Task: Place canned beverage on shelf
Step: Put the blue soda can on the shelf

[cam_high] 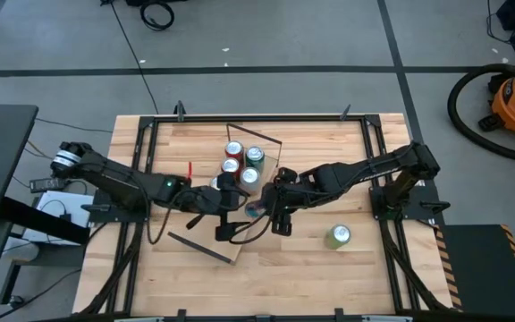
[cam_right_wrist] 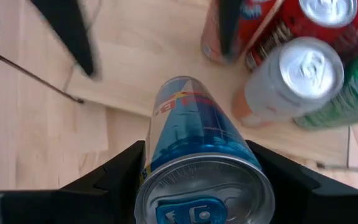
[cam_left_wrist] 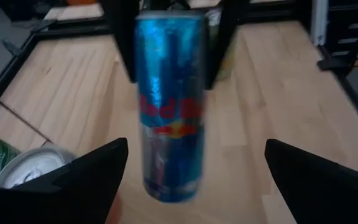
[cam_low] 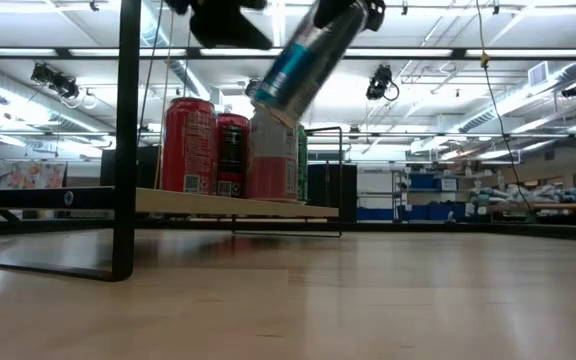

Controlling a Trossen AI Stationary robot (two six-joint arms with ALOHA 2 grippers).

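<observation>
Two dark arms reach in over the shelf [cam_high: 206, 234] (a light-wood plank with wire brackets), their wrists nearly meeting above its middle. Clamped on a tall blue can [cam_right_wrist: 194, 149], the right gripper [cam_right_wrist: 202, 163] holds it tilted in the air, just beside five cans [cam_high: 242, 164] standing on the plank. Facing it, the left gripper [cam_left_wrist: 194, 171] hangs with fingers spread wide, the blue can between them but untouched.

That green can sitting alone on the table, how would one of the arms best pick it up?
The green can stands upright and alone on the tabletop, so probably grip its round side wall near the middle, fingers either side, coming from above or the right. The right gripper is nearest, but it holds the blue can. The left gripper is open.
</observation>
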